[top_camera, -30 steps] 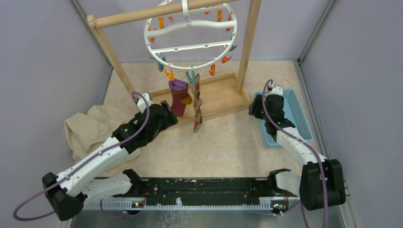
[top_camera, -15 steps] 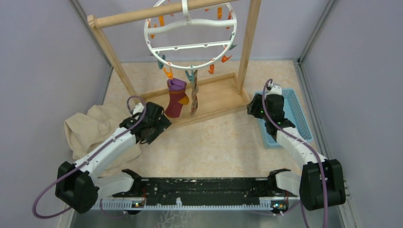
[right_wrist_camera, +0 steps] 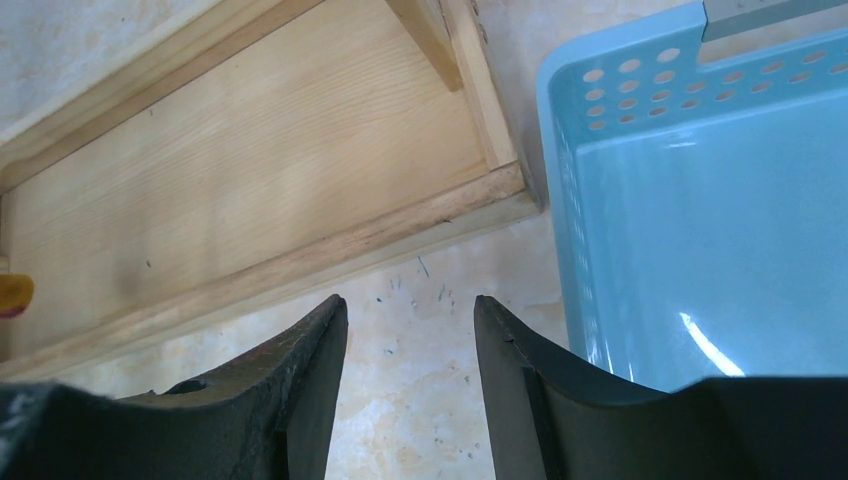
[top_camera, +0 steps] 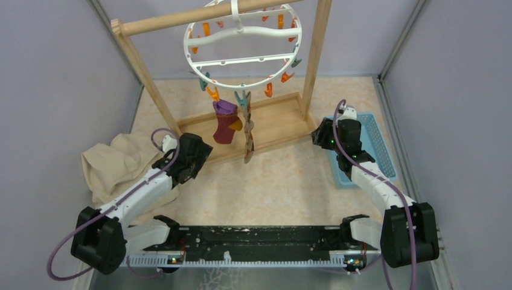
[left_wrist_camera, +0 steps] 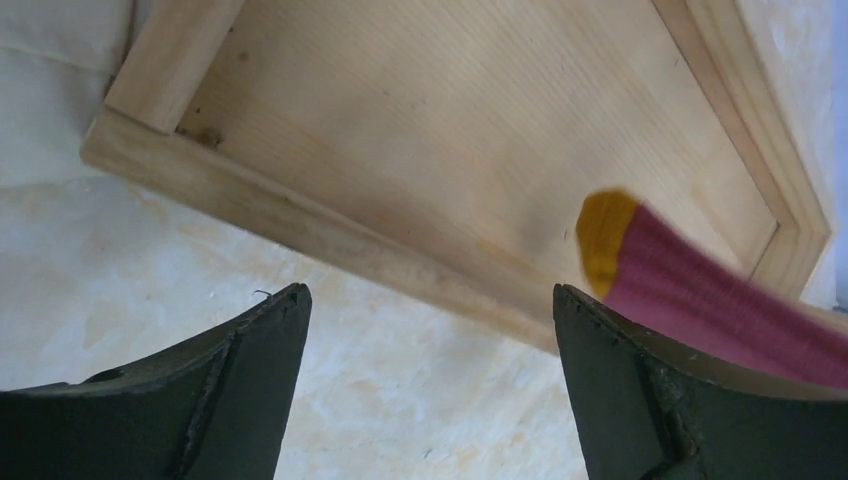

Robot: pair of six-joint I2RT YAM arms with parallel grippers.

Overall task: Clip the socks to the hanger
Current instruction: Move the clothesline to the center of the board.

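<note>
left jaws gape wide and empty; right jaws stand narrowly apart, also empty. past them the maroon sock [top_camera: 226, 122] and tan sock [top_camera: 248, 142] hang clipped under the white hanger [top_camera: 240, 60], on the wooden stand [top_camera: 268, 121] near the bench [top_camera: 284, 181] far edge.

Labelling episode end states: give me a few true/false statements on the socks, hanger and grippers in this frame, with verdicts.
1. The maroon sock and the brown-tan sock both hang from clips on the hanger. True.
2. The left gripper is shut on the maroon sock. False: it is open and empty, and the sock's toe hangs beyond its right finger.
3. The right gripper holds a sock over the blue basket. False: it is open, holds nothing, and sits beside the basket.
4. A beige cloth lies on the left arm's side of the wooden stand. True.
</note>
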